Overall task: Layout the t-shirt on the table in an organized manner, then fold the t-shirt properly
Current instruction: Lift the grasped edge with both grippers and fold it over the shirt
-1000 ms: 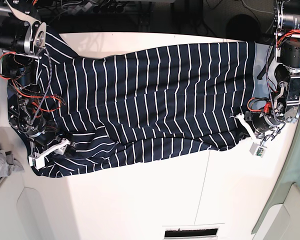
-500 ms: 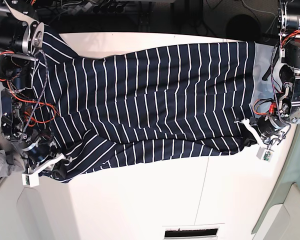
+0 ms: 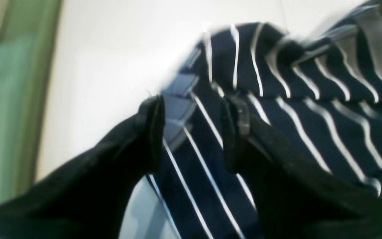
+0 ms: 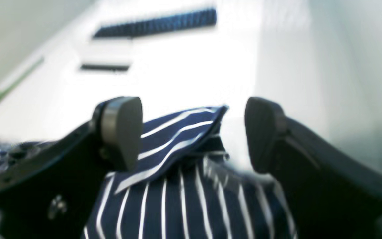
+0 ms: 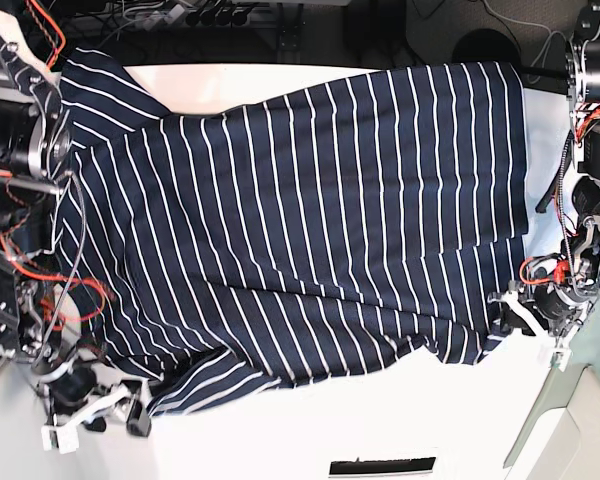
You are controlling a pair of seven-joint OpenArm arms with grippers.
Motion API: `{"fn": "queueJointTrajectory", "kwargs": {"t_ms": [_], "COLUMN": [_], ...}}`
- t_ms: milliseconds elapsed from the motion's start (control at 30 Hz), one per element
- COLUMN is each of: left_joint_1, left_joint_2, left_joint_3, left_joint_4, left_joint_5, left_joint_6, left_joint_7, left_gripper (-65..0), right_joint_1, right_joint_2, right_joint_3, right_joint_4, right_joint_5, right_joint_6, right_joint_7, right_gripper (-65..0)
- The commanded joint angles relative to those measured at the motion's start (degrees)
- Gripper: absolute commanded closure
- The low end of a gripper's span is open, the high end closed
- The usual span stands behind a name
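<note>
The worktop (image 5: 310, 425) is white and carries the shirt (image 5: 300, 230), which lies spread across most of it, from about 9 o'clock to 3 o'clock in the base view. The fabric is mostly flat, with diagonal creases toward its 6 o'clock edge. A bare strip of worktop shows along 6 o'clock.

The left tool (image 3: 191, 132) sits at the shirt's corner at about 4 o'clock in the base view. Its jaws stand apart, with striped fabric lying between them and not clamped.

The right tool (image 4: 192, 134) sits at the shirt's corner at about 7 o'clock. Its jaws are spread wide, with a folded shirt corner lying loose between the pads (image 4: 121, 131).
</note>
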Motion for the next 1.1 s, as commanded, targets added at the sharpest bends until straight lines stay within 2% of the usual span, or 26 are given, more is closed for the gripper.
{"fn": "queueJointTrajectory", "kwargs": {"t_ms": [0,167,267,333,400,500,567,667,733,933,1067], "left_joint_1": [-2.03,-1.75,0.31,1.95,3.48,5.46,6.67,7.96,8.33,8.59,8.59], "left_joint_2": [-1.09,-1.14,-1.64,-1.84,-1.95,-1.73,-1.79,-1.92,-1.90,-1.73,-1.09], "left_joint_3": [-0.33,-0.33,-0.33,-0.33,-0.33,-0.33,-0.33,-0.33,-0.33,-0.33,-0.33], "left_joint_4": [0.94,0.96,0.98,0.98,0.98,0.98,0.98,0.98,0.98,0.98,0.98], "left_joint_5": [-0.57,-0.57,-0.57,-0.57,-0.59,-0.59,-0.24,2.14,3.65,4.61,4.87], "left_joint_6": [-0.02,-0.39,-4.76,-5.81,-5.57,-5.62,-4.87,-1.20,0.90,0.35,3.43], "left_joint_7": [-0.48,6.12,6.88,6.25,4.87,2.78,1.75,1.55,1.57,1.73,1.75], "left_gripper": [-29.7,-29.6,-29.6,-28.6,-25.9,-19.8,-12.6,-5.3,-4.7,-4.7,-4.7], "right_joint_1": [1.60,-4.50,-8.63,-10.67,-11.96,-13.84,-15.41,-18.03,-19.54,-22.21,-23.19], "right_joint_2": [0.63,0.66,0.63,0.68,0.70,0.96,1.44,2.32,2.75,3.54,4.83], "right_joint_3": [0.11,0.11,0.11,0.24,0.83,1.60,1.62,1.62,1.62,1.62,1.62], "right_joint_4": [0.98,1.01,1.18,1.73,2.91,5.75,7.43,9.16,9.38,9.42,9.51], "right_joint_5": [1.07,1.05,2.08,2.80,2.78,2.78,2.75,2.73,2.78,5.64,7.74], "right_joint_6": [0.20,0.26,0.26,0.85,1.40,1.88,2.27,2.23,2.21,2.25,2.40], "right_joint_7": [1.77,1.75,1.79,1.79,1.79,1.73,1.51,1.27,1.11,1.07,0.81], "right_gripper": [-45.4,-45.4,-44.6,-40.8,-29.6,-1.2,0.0,0.0,0.0,0.0,0.0]}}
